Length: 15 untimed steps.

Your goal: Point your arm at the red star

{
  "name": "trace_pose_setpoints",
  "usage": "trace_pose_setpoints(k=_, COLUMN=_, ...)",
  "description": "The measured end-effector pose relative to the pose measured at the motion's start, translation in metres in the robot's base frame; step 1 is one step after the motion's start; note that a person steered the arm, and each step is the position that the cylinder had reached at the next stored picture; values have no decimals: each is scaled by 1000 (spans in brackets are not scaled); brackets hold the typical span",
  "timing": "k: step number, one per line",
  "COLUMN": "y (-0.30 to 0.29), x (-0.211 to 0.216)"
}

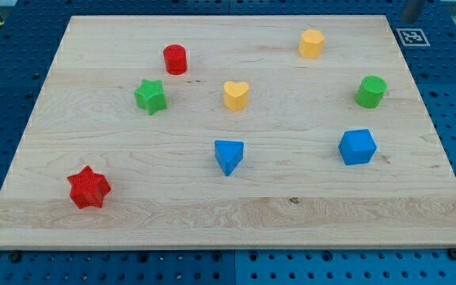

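The red star (pixel 89 188) lies on the wooden board (pixel 228 222) near the view's bottom left corner. A short grey rod end shows at the view's top right edge, just past the board's corner; I take it for my tip (pixel 409 17). It is far from the red star, with the whole board diagonal between them. It touches no block.
A red cylinder (pixel 175 59) and a green star (pixel 150 96) sit at upper left. A yellow heart (pixel 236 95) and a blue triangle (pixel 229 156) are in the middle. A yellow hexagon (pixel 311 43), a green cylinder (pixel 371 92) and a blue cube (pixel 357 146) are on the right.
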State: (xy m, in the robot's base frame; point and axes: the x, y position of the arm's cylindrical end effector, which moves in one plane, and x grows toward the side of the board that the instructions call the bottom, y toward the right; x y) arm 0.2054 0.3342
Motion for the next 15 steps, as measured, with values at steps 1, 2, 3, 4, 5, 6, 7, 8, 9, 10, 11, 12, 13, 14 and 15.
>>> trace_pose_setpoints(k=1, y=0, x=50)
trace_pose_setpoints(k=2, y=-9, x=131)
trace_pose_setpoints(k=3, y=-11, x=209)
trace_pose_setpoints(k=4, y=-33, x=228)
trace_pose_setpoints(k=5, y=-59, x=228)
trace_pose_setpoints(k=6, y=-70, x=236)
trace_pose_setpoints(k=7, y=-117, x=236)
trace_pose_setpoints(k=8, y=-166, x=236)
trace_pose_setpoints(k=9, y=-219, x=235)
trace_pose_setpoints(k=10, y=-262, x=235)
trace_pose_setpoints(k=11, y=-308, x=235)
trace_pose_setpoints(k=12, y=-352, x=235)
trace_pose_setpoints(k=13, y=-389, x=243)
trace_pose_setpoints(k=14, y=-427, x=263)
trace_pose_setpoints(k=15, y=-492, x=264)
